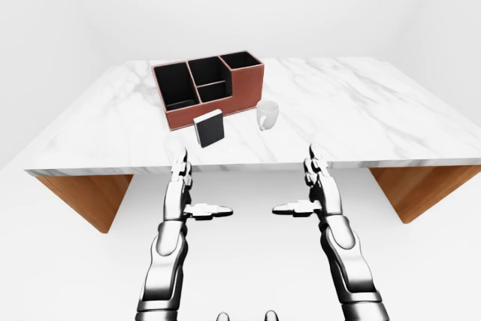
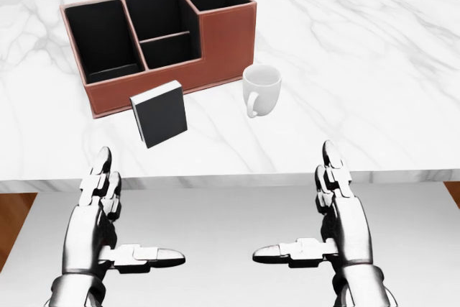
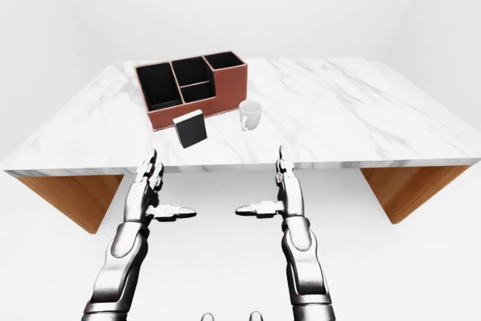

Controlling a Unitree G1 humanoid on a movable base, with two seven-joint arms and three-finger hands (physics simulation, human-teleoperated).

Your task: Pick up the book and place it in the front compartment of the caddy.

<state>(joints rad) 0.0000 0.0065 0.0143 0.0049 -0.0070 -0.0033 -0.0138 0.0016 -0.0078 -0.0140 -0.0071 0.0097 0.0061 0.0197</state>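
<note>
Black book (image 2: pixel 159 113) stands tilted, maybe leaning, by the caddy (image 2: pixel 215 55). Both open, empty hands, left hand (image 2: pixel 108 231) and right hand (image 2: pixel 330 228), could tip it or bump the mug (image 2: pixel 261 88).

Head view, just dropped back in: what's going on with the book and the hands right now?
Nothing is held yet. The left hand and right hand are both open, poised below the near edge of the marble table, touching nothing. The book stands upright on the table just below the red-brown caddy, apart from both hands. A white mug sits to the book's right. The caddy's compartments look empty, so the pick-up has not begun.
</note>
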